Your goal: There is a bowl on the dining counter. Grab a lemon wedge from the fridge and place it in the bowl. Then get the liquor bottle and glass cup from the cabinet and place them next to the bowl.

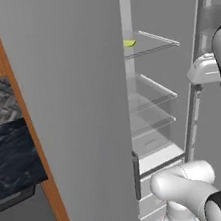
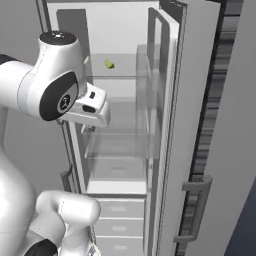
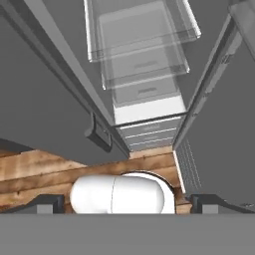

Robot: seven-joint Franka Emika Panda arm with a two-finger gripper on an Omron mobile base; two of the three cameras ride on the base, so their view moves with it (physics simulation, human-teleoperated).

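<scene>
No legible writing. Tiny yellow-green lemon wedge (image 1: 129, 42) lies on tall grey fridge's (image 1: 72, 113) upper glass shelf (image 1: 150, 45); fingers (image 3: 35, 205) spread wide, empty.

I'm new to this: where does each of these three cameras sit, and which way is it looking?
Left base view: behind the arm, on its left, looking into the open fridge; white arm links at lower right.
Right base view: behind the arm, on its right, same fridge; arm fills the left.
Hand view: on the hand, looking down the fridge's shelves to the wooden floor; the open gripper has its fingertips at the bottom.
Both base views share the lemon wedge on an upper shelf.
</scene>
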